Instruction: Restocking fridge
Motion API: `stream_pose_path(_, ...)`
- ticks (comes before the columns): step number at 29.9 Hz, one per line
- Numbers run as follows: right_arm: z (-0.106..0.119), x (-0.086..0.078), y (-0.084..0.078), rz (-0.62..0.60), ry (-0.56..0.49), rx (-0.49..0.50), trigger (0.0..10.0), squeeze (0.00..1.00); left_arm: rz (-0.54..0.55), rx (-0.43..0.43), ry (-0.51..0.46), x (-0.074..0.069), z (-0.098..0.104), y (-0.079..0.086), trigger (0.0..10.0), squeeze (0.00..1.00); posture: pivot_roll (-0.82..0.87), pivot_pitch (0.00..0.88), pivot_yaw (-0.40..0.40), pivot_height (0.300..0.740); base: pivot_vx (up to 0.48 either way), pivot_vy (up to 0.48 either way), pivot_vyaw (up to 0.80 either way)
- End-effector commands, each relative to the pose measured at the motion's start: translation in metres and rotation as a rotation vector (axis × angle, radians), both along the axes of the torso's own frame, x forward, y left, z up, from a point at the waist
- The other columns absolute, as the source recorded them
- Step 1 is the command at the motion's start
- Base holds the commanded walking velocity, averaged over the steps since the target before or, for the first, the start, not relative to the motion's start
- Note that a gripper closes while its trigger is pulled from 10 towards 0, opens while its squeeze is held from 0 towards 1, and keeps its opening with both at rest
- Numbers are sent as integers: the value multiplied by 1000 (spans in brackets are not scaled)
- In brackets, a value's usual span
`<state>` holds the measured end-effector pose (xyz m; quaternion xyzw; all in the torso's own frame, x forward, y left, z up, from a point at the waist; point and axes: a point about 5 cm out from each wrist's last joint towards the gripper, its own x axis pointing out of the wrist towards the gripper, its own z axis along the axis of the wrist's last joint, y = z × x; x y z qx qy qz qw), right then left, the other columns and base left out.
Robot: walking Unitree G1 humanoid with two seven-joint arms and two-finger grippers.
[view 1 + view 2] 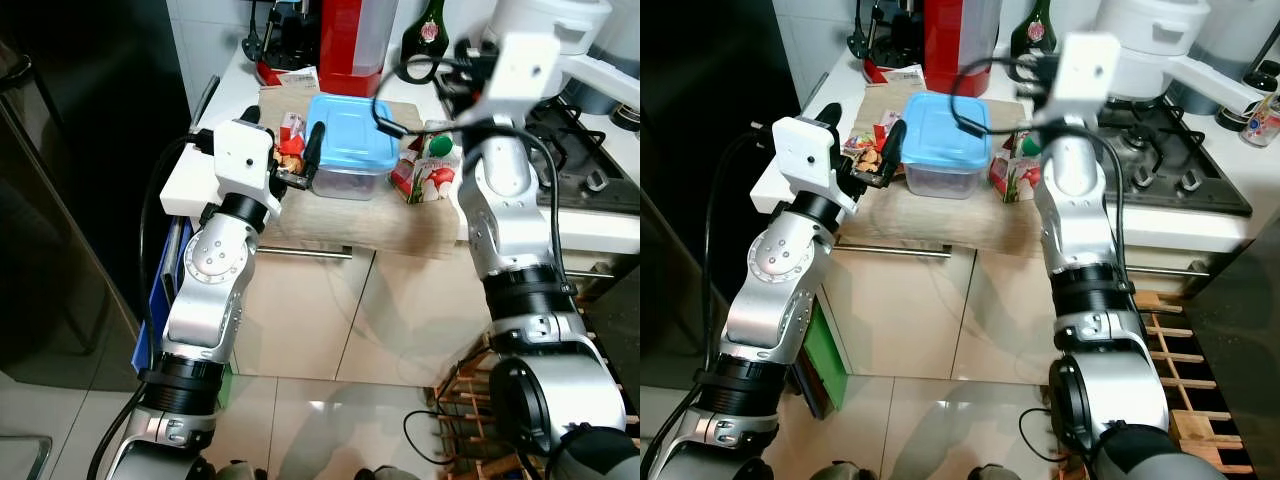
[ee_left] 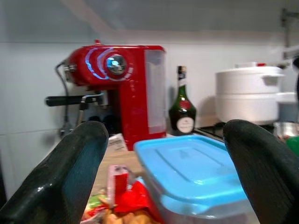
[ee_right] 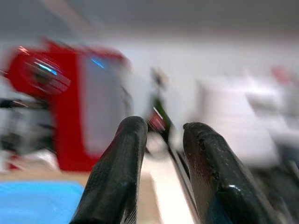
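A clear container with a blue lid (image 1: 350, 140) sits on the wooden board (image 1: 340, 225) on the counter. To its left lies a red snack packet (image 1: 291, 150), and to its right a red and green carton (image 1: 430, 170). My left gripper (image 1: 284, 140) is open at the board's left edge, one finger left of the packet and the other in the air near the container's left side. In the left wrist view, the left gripper (image 2: 167, 135) has the packet (image 2: 122, 196) and the container (image 2: 196, 172) between its fingers. My right gripper (image 3: 164, 128) hovers above the carton, fingers close together and holding nothing; that view is blurred.
A red coffee machine (image 1: 352, 40), a green bottle (image 1: 430, 30) and a white pot (image 1: 560, 20) stand at the back of the counter. The gas hob (image 1: 580, 150) is on the right. The dark fridge (image 1: 80, 150) stands on the left, a wine rack (image 1: 470, 400) low on the right.
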<state>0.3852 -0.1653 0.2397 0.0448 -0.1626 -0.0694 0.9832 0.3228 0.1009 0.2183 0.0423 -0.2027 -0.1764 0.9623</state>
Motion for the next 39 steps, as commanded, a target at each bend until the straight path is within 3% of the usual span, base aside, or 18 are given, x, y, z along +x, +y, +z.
stream_pose_path(1,-11,0,-10,-47,59,73,10000,1000,-13,11,4,0,-1,-1,10000,0,-22,0,-35,740,0,0,0)
stream_pose_path(7,-10,-1,-5,-22,57,97,10000,1000,-10,3,2,-1,0,-2,10000,0,-24,0,-26,740,0,0,0)
stream_pose_path(13,12,0,22,38,23,90,10000,1000,-41,21,5,-1,1,-4,10000,0,-28,0,1,740,0,0,0)
stream_pose_path(17,16,2,23,47,24,84,10000,1000,-53,32,0,0,2,-6,10000,0,-19,0,4,740,0,0,0)
stream_pose_path(23,18,4,9,79,27,45,10000,1000,-47,32,-4,-1,4,-2,10000,0,-11,0,2,740,0,0,0)
stream_pose_path(25,28,6,-18,105,16,-70,10000,1000,-45,29,-5,-2,4,-1,10000,0,-15,0,-1,740,0,0,0)
stream_pose_path(26,28,6,-18,105,16,-70,10000,1000,-45,29,-5,-2,4,-1,10000,0,-15,0,-1,740,0,0,0)
stream_pose_path(29,41,8,-44,176,33,-250,10000,1000,-47,23,-5,-2,3,-2,10000,0,-29,0,-11,740,0,0,0)
stream_pose_path(32,42,8,-55,240,79,-332,10000,1000,-50,22,-6,-2,3,-3,10000,0,-38,0,-19,740,0,0,0)
stream_pose_path(34,37,7,-63,387,168,-450,10000,1000,-55,16,-6,-1,3,-5,10000,0,-44,0,-17,740,0,0,0)
stream_pose_path(36,38,6,-68,411,186,-494,10000,1000,-56,13,-6,-1,4,-5,10000,0,-44,0,-19,740,0,0,0)
stream_pose_path(37,40,6,-73,460,213,-541,10000,0,-63,-3,-6,-1,6,-5,10000,0,-43,0,-18,740,0,0,0)
stream_pose_path(39,44,5,-73,511,213,-535,10000,0,-67,-19,0,0,7,-5,10000,0,-42,0,-19,740,0,0,0)
